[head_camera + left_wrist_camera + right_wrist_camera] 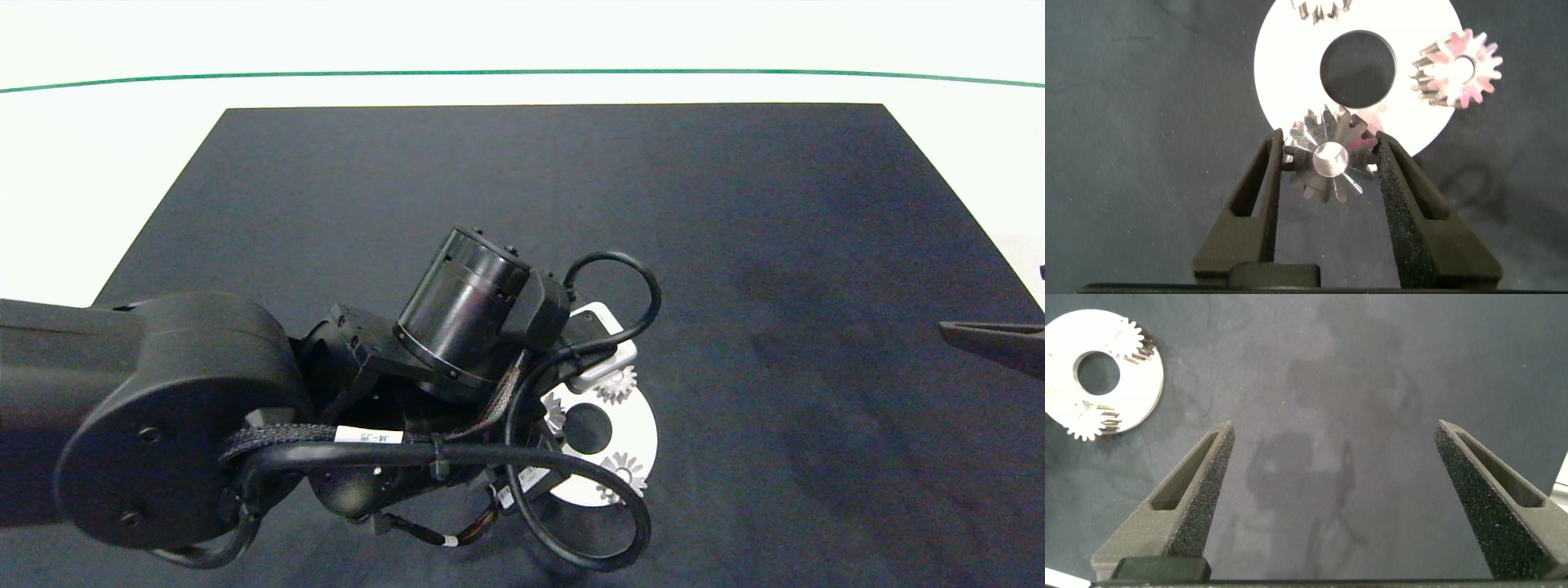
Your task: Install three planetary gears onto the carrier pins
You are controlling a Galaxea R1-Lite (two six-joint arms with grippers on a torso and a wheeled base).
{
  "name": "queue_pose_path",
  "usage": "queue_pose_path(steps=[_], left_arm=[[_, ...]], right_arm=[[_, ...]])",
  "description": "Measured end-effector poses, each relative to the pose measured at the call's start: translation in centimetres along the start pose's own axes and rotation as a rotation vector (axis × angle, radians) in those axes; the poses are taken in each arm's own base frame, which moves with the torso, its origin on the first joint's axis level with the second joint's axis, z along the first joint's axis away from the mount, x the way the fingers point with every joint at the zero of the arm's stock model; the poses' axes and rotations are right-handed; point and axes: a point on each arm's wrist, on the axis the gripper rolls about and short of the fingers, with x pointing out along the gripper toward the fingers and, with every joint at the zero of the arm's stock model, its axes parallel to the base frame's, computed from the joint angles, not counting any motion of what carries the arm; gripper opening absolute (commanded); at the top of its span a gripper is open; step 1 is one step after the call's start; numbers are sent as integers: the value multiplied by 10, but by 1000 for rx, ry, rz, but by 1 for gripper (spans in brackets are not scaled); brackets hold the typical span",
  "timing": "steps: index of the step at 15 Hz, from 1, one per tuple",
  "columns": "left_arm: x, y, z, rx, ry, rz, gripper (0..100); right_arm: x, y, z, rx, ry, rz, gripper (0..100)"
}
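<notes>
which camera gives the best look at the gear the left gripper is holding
The left wrist view: the gear sits centred between the left gripper fingers, over the white disc's edge. The head view hides part of it behind the arm; the right wrist view doesn't show it.

Left arm reached in across the tabletop, wrist bent downward, cables looping round it. Left gripper (1331, 159) pointed down, its fingers (1270, 175) closed against the teeth of a planetary gear (1328, 162). Right gripper (1331, 457) was parked well off to the side, fingers (1200, 486) spread wide with nothing between them.
</notes>
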Motion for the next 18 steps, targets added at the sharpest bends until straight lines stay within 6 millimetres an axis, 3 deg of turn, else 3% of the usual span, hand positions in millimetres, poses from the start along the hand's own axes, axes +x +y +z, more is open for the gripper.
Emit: queue_pose_path(steps=[18], left_arm=[[10, -2, 0, 18, 20, -7, 0]], right_arm=[[-1, 0, 1, -2, 6, 9, 100]])
